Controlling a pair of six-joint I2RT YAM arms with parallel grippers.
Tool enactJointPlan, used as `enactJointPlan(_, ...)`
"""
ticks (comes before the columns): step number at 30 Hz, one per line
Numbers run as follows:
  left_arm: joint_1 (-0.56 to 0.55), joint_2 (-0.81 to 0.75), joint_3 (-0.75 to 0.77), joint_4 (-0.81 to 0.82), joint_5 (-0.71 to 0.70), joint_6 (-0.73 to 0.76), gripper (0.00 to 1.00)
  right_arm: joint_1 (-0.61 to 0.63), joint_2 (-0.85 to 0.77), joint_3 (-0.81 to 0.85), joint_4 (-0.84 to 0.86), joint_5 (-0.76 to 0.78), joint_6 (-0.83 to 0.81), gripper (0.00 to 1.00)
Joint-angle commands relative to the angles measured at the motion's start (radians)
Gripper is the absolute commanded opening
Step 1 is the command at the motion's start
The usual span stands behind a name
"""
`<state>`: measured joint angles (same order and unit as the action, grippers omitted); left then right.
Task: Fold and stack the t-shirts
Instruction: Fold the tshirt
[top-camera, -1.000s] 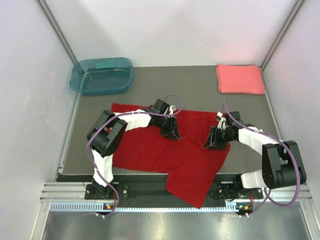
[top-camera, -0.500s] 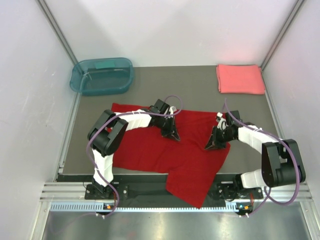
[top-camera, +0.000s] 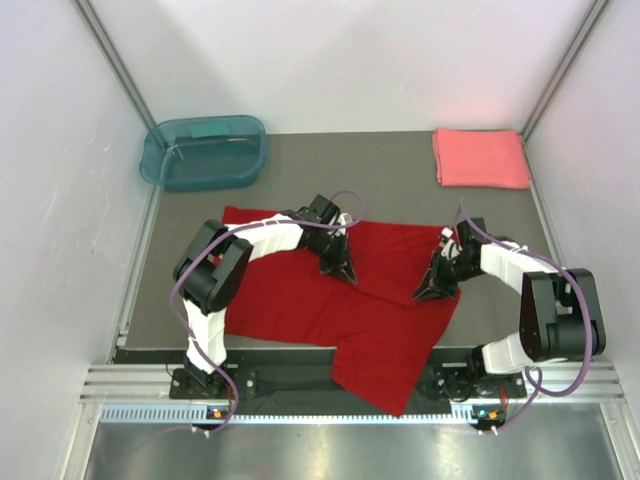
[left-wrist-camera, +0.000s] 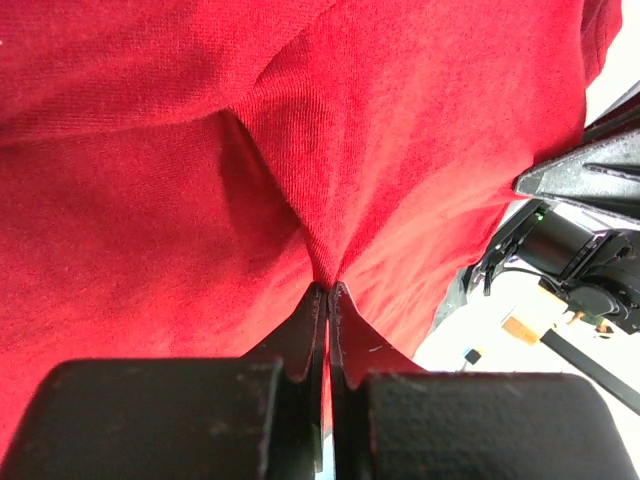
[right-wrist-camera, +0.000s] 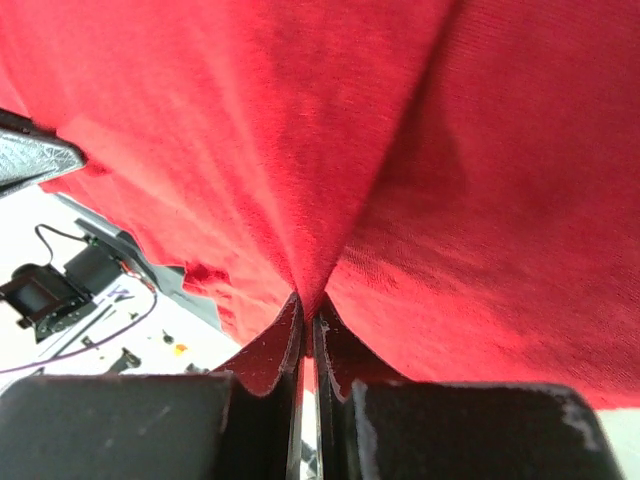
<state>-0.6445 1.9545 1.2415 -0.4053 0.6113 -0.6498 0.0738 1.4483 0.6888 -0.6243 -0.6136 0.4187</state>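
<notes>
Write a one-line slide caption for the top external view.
Left end effector and right end effector shut on the deep red t-shirt; folded coral-pink t-shirt lies far right, teal tub far left.

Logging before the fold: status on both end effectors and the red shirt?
Left end effector shut on red shirt, cloth pinched up. Right end effector shut on it too. Coral shirt folded, far right corner. Teal tub far left, off the cloth.

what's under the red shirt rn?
Red shirt lies on the grey table; its near corner overhangs the front rail. Left gripper and right gripper each pinch a fold. Anything beneath is hidden.
</notes>
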Motion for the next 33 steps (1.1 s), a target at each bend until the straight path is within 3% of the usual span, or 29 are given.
enactJointPlan(1, 0.003, -0.058, 0.038, -0.052, 0.004, 0.033, 0.00, -0.035, -0.005, 0.040, -0.038, -0.026, -0.017, 0.00)
enactJointPlan(7, 0.005, -0.043, 0.041, -0.073, 0.019, 0.045, 0.01, -0.045, -0.002, 0.038, -0.055, 0.003, -0.037, 0.02)
enactJointPlan(8, 0.003, -0.033, 0.042, -0.085, 0.021, 0.050, 0.12, -0.045, 0.001, 0.037, -0.060, 0.011, -0.040, 0.06)
enactJointPlan(10, 0.005, -0.031, 0.036, -0.092, 0.012, 0.055, 0.19, -0.046, 0.000, 0.037, -0.077, 0.038, -0.049, 0.20)
enactJointPlan(11, 0.003, -0.043, 0.035, -0.092, 0.001, 0.056, 0.32, -0.046, -0.008, 0.043, -0.083, 0.052, -0.050, 0.23)
enactJointPlan(15, 0.014, -0.095, 0.055, -0.121, -0.041, 0.084, 0.48, -0.046, -0.054, 0.156, -0.118, 0.176, -0.044, 0.37)
enactJointPlan(19, 0.048, -0.153, 0.139, -0.196, -0.084, 0.147, 0.49, -0.052, -0.029, 0.299, -0.111, 0.261, -0.043, 0.43)
enactJointPlan(23, 0.169, -0.232, 0.144, -0.211, -0.081, 0.156, 0.49, -0.065, 0.094, 0.423, -0.088, 0.319, -0.046, 0.47)
enactJointPlan(29, 0.440, -0.246, 0.145, -0.201, -0.056, 0.185, 0.54, -0.104, 0.263, 0.574, -0.087, 0.412, -0.001, 0.47)
enactJointPlan(33, 0.519, -0.224, 0.174, -0.196, -0.081, 0.203, 0.56, -0.104, 0.340, 0.636, -0.072, 0.478, 0.015, 0.46)
